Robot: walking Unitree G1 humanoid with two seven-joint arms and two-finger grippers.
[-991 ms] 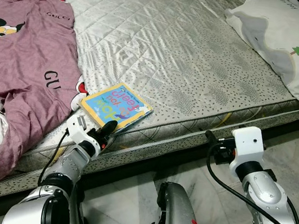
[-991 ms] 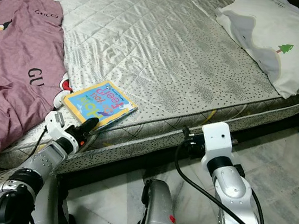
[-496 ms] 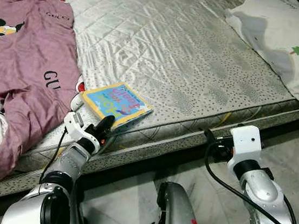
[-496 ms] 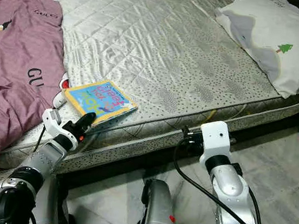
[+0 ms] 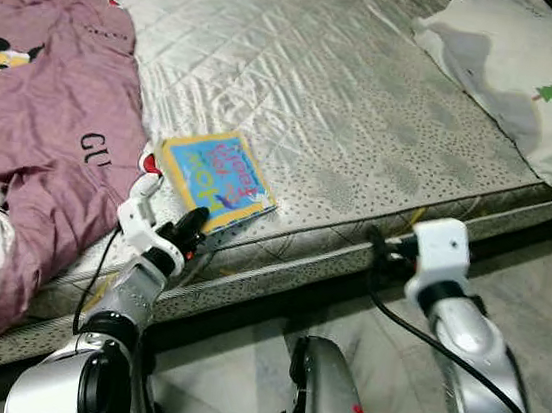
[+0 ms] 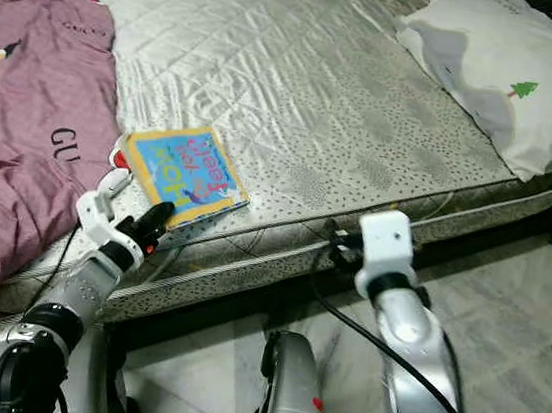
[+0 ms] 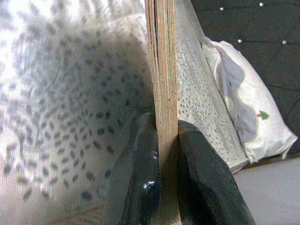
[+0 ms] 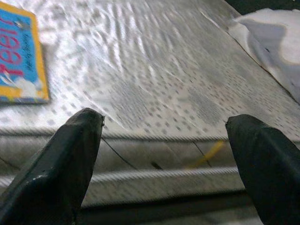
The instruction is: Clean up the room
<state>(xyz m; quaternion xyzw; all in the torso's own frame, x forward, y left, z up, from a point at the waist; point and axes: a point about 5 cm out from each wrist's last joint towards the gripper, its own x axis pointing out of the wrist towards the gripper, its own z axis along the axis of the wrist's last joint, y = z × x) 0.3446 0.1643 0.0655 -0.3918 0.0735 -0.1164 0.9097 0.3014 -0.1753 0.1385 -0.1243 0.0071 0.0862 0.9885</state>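
A big bed (image 5: 349, 105) with a shiny silver mattress sits in front of the robot. A flat picture book (image 5: 217, 179) with a yellow edge and a blue cover is held tilted up off the mattress, close to the near edge, just beside a purple blanket (image 5: 33, 136) with cartoon mice on it. The left tool (image 5: 195, 233) is at the book's near corner. Its two black fingers (image 7: 140, 173) are pressed on the book's edge, one on each side, so it is pinching the book. From the left wrist the book's pages look like a thin stack standing between the fingers. The right tool (image 8: 164, 154) is held up in front of the side of the mattress, over to the right of the book and well apart from it. Its two black fingers (image 8: 61, 159) are spread wide with nothing between them. A white pillow (image 5: 519, 75) with a little green tree on it lies at the far right corner of the bed. The floor (image 5: 234, 383) under the robot is pale marble.
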